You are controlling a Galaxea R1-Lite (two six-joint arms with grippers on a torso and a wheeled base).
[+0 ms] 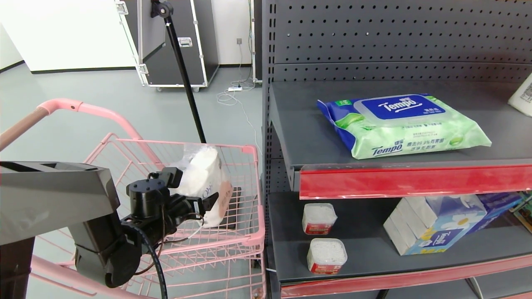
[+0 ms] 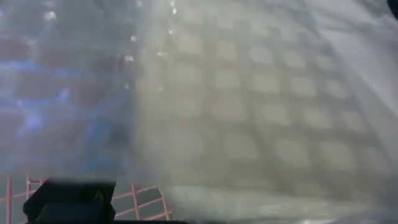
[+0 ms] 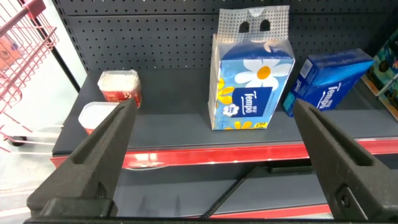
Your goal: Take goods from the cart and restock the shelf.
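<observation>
Pack [image 1: 203, 174], plastic-wrapped, upright in cart [image 1: 249, 238], betw. the open L gripper [image 1: 194, 186] jaws, prob. for lift-out to shelf [image 1: 407, 180] at its right. R gripper [image 3: 212, 106] wide open, empty; tissue box [image 3: 252, 74] straight ahead. Grey floor [image 1: 83, 91], flight case [image 1: 174, 41] beyond.

shelf [image 1: 299, 133] free left of wipes pack [image 1: 401, 124] | white item [image 1: 524, 97] perhaps blocks right
</observation>
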